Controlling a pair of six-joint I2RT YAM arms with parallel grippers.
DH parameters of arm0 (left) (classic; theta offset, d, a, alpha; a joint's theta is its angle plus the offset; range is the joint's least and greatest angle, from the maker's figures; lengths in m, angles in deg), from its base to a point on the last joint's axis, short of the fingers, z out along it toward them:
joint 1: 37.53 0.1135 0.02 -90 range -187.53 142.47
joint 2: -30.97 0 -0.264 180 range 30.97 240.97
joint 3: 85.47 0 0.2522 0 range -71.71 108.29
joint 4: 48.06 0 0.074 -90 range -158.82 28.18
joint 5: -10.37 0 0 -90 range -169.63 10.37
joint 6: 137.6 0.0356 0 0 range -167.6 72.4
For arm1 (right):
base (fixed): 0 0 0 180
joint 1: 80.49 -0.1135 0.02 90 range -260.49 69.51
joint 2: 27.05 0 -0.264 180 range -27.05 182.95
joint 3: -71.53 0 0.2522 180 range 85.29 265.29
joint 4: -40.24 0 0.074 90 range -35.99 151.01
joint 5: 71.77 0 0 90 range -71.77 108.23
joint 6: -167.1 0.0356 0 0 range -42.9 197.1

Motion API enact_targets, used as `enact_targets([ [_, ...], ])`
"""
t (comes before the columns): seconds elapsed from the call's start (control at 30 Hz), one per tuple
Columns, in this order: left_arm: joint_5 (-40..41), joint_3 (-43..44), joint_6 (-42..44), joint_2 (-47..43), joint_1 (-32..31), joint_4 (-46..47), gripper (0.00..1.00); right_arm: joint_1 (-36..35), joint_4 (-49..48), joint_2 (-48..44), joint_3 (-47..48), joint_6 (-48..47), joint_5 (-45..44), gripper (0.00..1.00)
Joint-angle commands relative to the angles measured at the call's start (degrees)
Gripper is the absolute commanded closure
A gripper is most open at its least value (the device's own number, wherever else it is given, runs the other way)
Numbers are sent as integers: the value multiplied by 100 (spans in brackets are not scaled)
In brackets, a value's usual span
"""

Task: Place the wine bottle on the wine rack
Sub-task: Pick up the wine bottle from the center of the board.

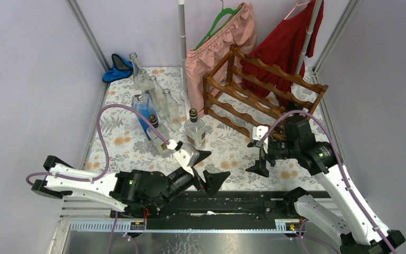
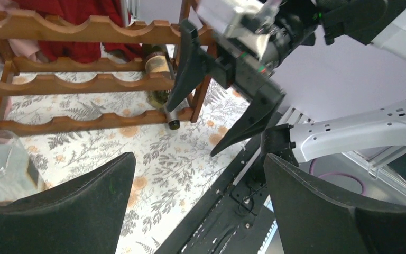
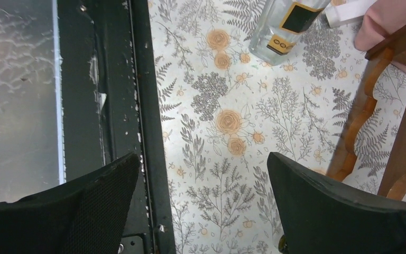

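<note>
One dark wine bottle (image 2: 157, 66) lies in one reddish-brown wooden rack (image 2: 84, 83); before it, left pincer (image 2: 198, 164) and right pincer (image 3: 201, 174) gape wide, empty.

In the lower centre of the overhead view, the left gripper (image 1: 213, 166) points right with its jaws spread wide, holding nothing. Right of centre, the right gripper (image 1: 256, 154) faces left, equally splayed.

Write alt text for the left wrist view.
A dark wine bottle lies in the wooden wine rack, neck poking out; the right gripper hangs open just in front, over a floral tablecloth. The open left gripper frames the bottom.
</note>
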Motion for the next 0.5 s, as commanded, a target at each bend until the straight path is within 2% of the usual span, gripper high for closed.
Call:
enact_targets([
  [0.0, 126, 227, -492, -228, -16, -1281, 1, 369, 82, -292, -229, -95, 1220, 1],
  [0.23, 263, 130, -951, -747, -16, -1641, 1, 605, -200, -571, -852, -129, 1308, 0],
  [0.37, 306, 39, -552, -1180, -15, -1536, 1, 709, -182, -539, -922, -225, 1307, 0],
  [0.47, 310, -3, 196, -1471, -16, -1069, 3, 800, 5, -456, -835, -361, 1410, 0],
])
